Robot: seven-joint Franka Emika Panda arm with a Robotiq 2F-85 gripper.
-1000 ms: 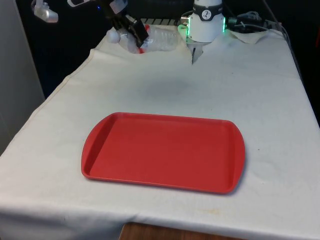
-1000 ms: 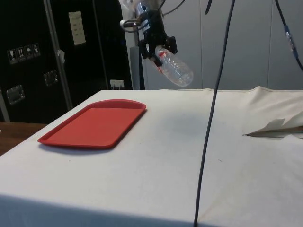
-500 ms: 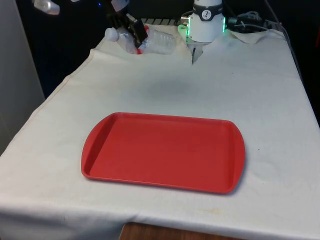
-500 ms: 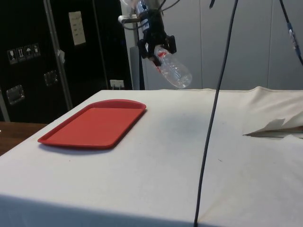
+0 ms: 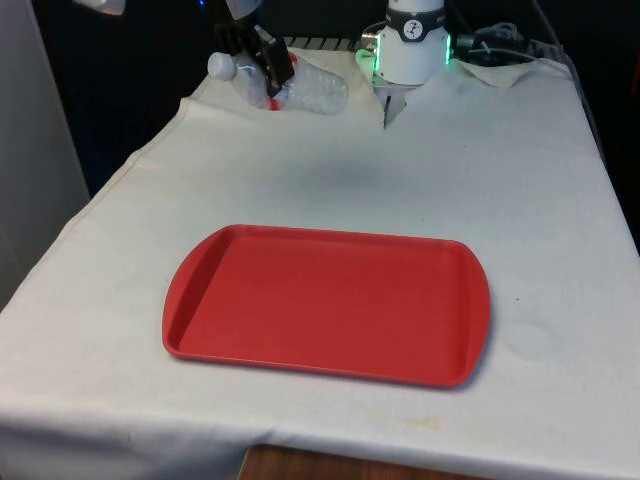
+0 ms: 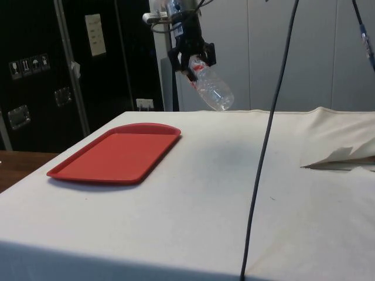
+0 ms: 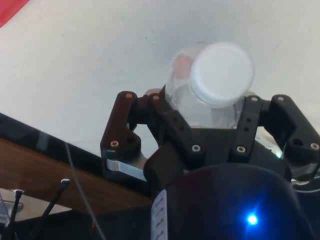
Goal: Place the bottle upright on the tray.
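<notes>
- Bottle [image 6: 210, 83] was a clear plastic one with a white cap [image 7: 222, 74], held aloft above the table's far end, well apart from the red tray [image 5: 325, 305].
- Black gripper [image 6: 191, 57] had its two fingers clamped on the bottle near the neck, so the grasp and the lift looked done.
- What was left, by my judgement: carrying it over to the tray, turning it base-down, setting it there and letting go.
- The tray lay bare on the white tablecloth [image 5: 520, 170], nothing standing on it.
- The side view showed the tilt plainly: the body slanted down and away from the gripper, neither level nor upright, with clear air between it and the cloth.
- The front view gave the cap poking out towards the front view's left of the fingers, the body towards its right.
- The wrist view looked straight onto the cap and showed the fingers [image 7: 165, 120] pressed against both sides of the bottle.
</notes>
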